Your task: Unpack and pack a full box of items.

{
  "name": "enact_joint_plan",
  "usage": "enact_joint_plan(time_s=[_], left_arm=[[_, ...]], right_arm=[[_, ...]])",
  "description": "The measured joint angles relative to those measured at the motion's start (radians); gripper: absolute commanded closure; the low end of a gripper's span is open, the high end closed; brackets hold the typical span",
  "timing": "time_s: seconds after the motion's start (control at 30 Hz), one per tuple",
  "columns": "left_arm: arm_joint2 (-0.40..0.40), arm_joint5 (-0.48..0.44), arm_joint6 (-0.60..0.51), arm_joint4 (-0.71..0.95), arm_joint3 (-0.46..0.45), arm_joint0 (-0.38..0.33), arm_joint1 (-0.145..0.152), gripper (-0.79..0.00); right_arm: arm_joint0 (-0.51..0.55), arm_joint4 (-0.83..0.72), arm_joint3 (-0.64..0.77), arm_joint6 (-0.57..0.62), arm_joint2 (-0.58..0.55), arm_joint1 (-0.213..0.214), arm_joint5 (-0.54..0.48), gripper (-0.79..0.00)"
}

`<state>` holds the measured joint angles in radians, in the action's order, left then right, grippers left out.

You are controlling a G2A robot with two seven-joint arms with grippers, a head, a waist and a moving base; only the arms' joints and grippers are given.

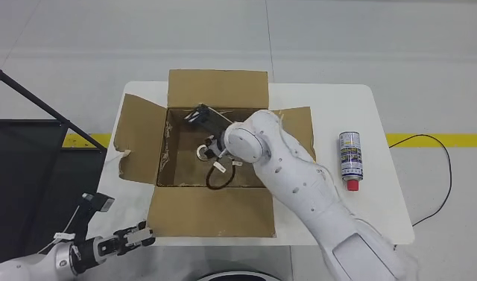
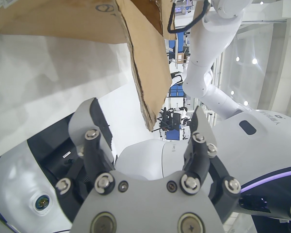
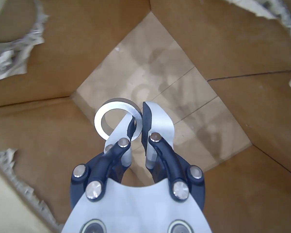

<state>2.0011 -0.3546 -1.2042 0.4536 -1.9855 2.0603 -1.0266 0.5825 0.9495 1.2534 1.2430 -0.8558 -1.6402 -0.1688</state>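
- Right jaws pinch the wall of a tape roll (image 3: 116, 104), one finger through its hole, above the floor of the open cardboard box (image 1: 216, 89), a hold likely chosen for a steady carry.
- The roll is a thin, pale ring.
- Left jaws hang spread and empty at the box's 7 o'clock, seemingly keeping clear.
- A spray can (image 1: 349, 159) lies at 3 o'clock on the tabletop (image 1: 373, 206).

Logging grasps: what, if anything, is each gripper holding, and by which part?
Right gripper: small white ring, gripped across its wall, one of the jaws inside the hole. Left gripper: nothing.
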Motion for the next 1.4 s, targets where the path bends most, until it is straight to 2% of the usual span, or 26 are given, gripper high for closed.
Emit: enact_joint_plan(time_s=[0.23, 0.4, 0.7, 0.93, 1.1, 1.27, 1.4], left_arm=[[0.1, -0.016, -0.016, 0.059, 0.011, 0.002, 0.005, -0.785], [0.195, -0.029, -0.033, 0.108, 0.009, 0.001, 0.008, -0.785], [0.291, -0.076, -0.074, 0.196, -0.019, 0.001, 0.008, -0.785], [0.298, -0.086, -0.083, 0.213, -0.033, 0.001, 0.007, -0.785], [0.298, -0.086, -0.083, 0.213, -0.033, 0.001, 0.007, -0.785], [0.298, -0.086, -0.083, 0.213, -0.033, 0.001, 0.007, -0.785], [0.298, -0.086, -0.083, 0.213, -0.033, 0.001, 0.007, -0.785]], right_arm=[[0.184, 0.057, 0.378, 0.082, -0.193, 0.068, -0.02, 0.0], [0.31, 0.167, 0.624, 0.112, -0.348, 0.106, 0.02, 0.0], [0.47, 0.482, 0.871, 0.162, -0.575, 0.147, 0.138, 0.0], [0.558, 0.675, 0.92, 0.202, -0.71, 0.166, 0.181, 0.0], [0.616, 0.788, 0.867, 0.128, -0.814, 0.171, 0.292, 0.0], [0.662, 0.706, 0.779, 0.001, -0.909, 0.17, 0.398, 0.0], [0.672, 0.627, 0.702, -0.092, -0.948, 0.168, 0.446, 0.0]])
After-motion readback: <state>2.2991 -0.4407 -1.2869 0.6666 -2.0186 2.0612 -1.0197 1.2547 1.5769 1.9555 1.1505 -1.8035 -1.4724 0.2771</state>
